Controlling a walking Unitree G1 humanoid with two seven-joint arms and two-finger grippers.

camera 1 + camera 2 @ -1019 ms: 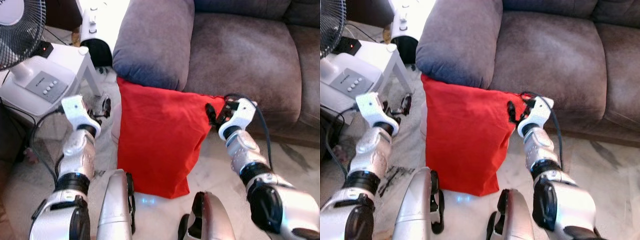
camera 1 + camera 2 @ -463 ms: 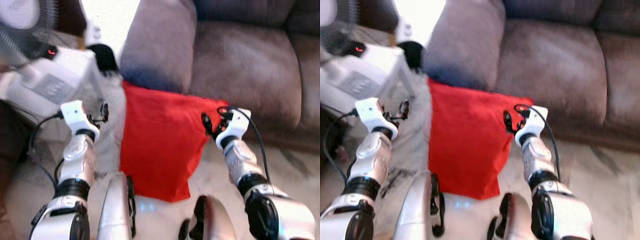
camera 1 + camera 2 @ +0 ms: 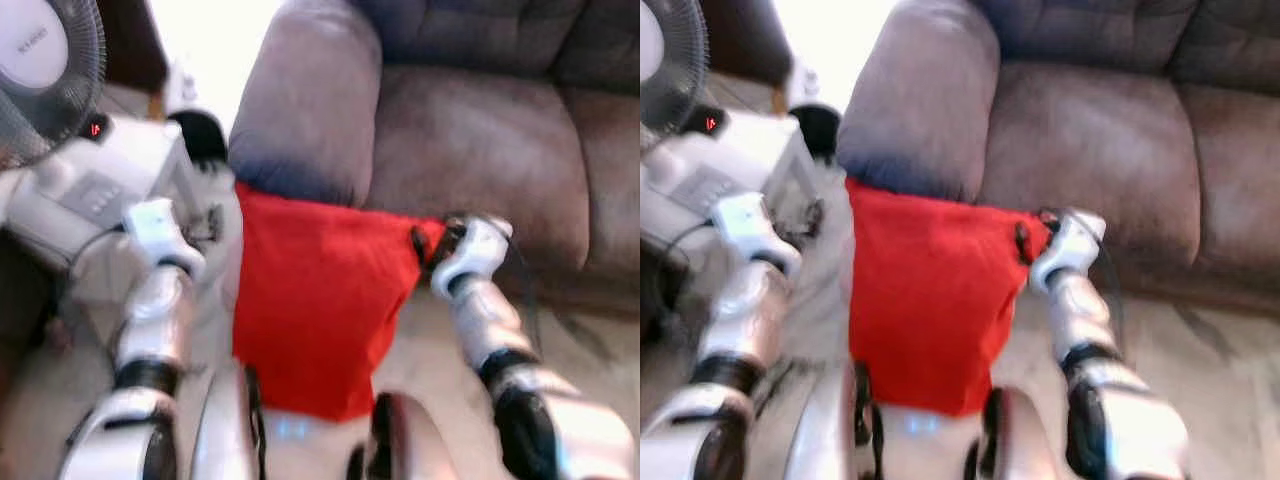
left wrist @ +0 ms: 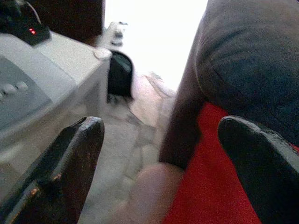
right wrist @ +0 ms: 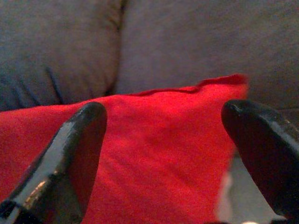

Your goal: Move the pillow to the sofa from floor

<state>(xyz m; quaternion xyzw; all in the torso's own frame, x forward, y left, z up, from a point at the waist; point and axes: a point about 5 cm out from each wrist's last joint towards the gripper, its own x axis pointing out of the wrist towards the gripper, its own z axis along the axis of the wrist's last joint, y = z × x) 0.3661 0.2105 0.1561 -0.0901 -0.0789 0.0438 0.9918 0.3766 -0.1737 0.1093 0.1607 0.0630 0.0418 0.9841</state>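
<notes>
Reaching forward on bent silver arms, both grippers are held at either side of the red pillow (image 3: pixel 315 300), which stands on the pale floor (image 3: pixel 430 340) leaning against the brown sofa (image 3: pixel 470 130). The right gripper (image 5: pixel 168 154) is spread wide, its fingers (image 5: pixel 70 154) framing the pillow's upper corner just ahead. The left gripper (image 4: pixel 159 168) is likewise spread wide, with the pillow's edge just beyond one finger and the white fan base (image 3: pixel 100 180) at its other side.

Fan (image 3: pixel 45 75) atop white unit (image 3: pixel 95 175) w/ red LED, on pale floor (image 3: pixel 430 350).
</notes>
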